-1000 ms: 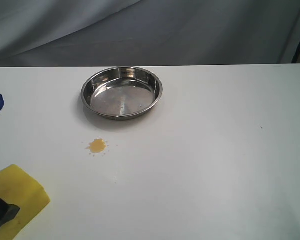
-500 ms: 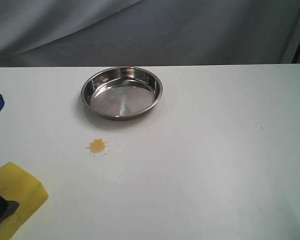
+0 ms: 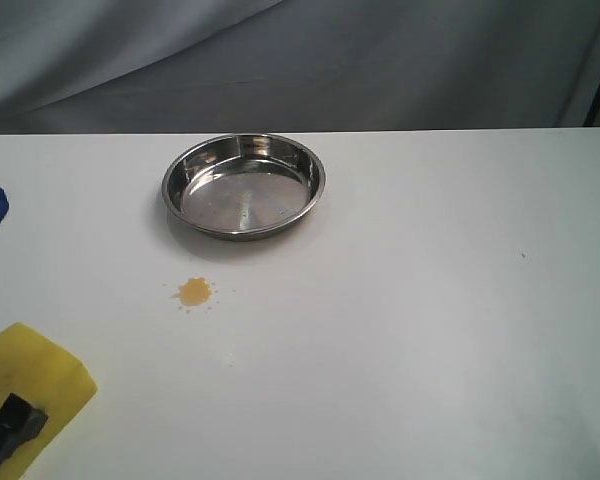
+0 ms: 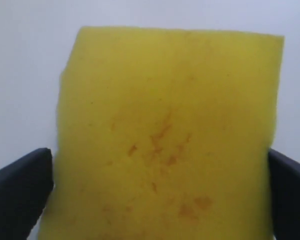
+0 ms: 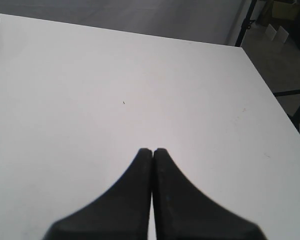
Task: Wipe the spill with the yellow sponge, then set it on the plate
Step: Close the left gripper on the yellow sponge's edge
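left gripper (image 4: 160,170) spread wide astride the yellow sponge (image 4: 165,100), not squeezing yet, lined up to grab it for the spill (image 3: 194,291); right gripper (image 5: 153,150) pinched shut, empty, idle.

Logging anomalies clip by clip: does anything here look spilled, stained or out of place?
Yes. A small orange-yellow spill lies unwiped on the white table, between the round steel plate and the thick yellow sponge. The sponge's face shows orange-brown stains.

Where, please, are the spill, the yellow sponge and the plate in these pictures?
spill (image 3: 194,291), exterior view, centre of the orange blotch.
yellow sponge (image 4: 165,125), left wrist view, middle of its stained face.
plate (image 3: 244,200), exterior view, bare flat bottom.
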Motion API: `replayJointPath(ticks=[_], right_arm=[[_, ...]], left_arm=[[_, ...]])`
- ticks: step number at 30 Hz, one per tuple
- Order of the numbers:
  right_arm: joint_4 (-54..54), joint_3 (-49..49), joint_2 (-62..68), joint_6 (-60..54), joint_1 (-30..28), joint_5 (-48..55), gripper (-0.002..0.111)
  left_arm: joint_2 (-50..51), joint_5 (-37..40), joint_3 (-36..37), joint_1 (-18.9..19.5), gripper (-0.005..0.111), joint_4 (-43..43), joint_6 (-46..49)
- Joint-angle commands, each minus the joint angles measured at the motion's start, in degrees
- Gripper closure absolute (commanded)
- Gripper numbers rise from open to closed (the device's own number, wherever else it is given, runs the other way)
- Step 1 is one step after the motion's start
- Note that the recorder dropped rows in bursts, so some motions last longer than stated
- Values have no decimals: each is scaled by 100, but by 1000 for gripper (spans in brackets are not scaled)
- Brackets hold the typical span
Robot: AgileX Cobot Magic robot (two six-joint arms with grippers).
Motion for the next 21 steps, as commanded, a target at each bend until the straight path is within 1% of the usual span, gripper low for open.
replayJointPath(ticks=[1,6,9,11,13,15,17,18,20,21], right_arm=[[29,22,20,3,-20,-47,108],[29,22,20,3,-20,-47,108],[29,22,20,3,-20,-47,108],[29,22,20,3,-20,-47,108],[29,22,20,3,-20,-47,108],[29,22,20,3,-20,-47,108],[29,22,20,3,-20,-47,108],[29,22,20,3,-20,-47,108],[29,22,20,3,-20,-47,108],[29,22,20,3,-20,-47,108]], left_arm=[[498,-100,-34,-16,2,-22,-62],[621,216,-209,-16,2,2,18],[621,233,-260,-16,2,-9,109],[621,180,-273,-16,2,-298,71],[621,142,-273,-16,5,-449,71],[621,142,-273,-16,14,-449,71],[621,152,-273,-16,39,-449,71],[621,199,-288,-16,56,-449,71],[621,611,-523,-16,86,-449,71],[621,819,-699,-16,96,-449,71]])
